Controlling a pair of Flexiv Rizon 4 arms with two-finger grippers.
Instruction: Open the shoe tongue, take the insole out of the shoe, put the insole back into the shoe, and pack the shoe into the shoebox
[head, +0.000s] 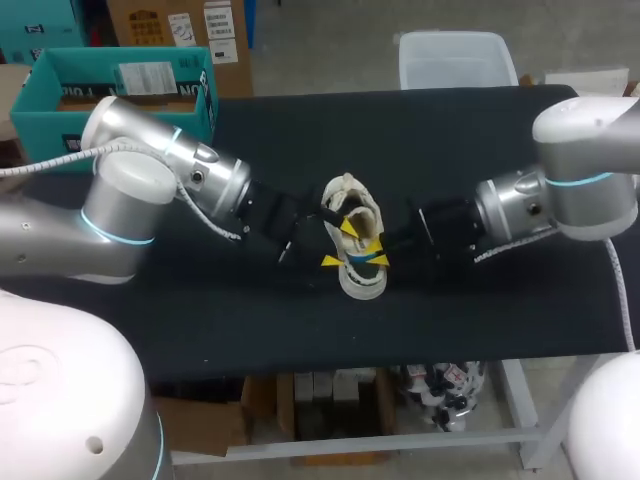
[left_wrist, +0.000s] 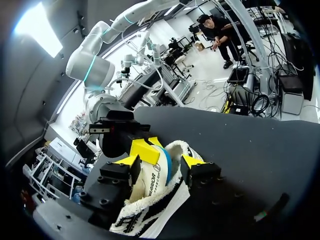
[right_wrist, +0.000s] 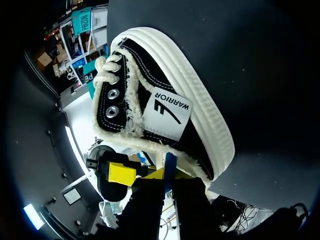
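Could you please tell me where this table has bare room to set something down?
Bare black table lies between the shoe and the far edge, and along the near edge in front of it. The middle is crowded: the left end effector releases the shoe and the right end effector pinches its insole.
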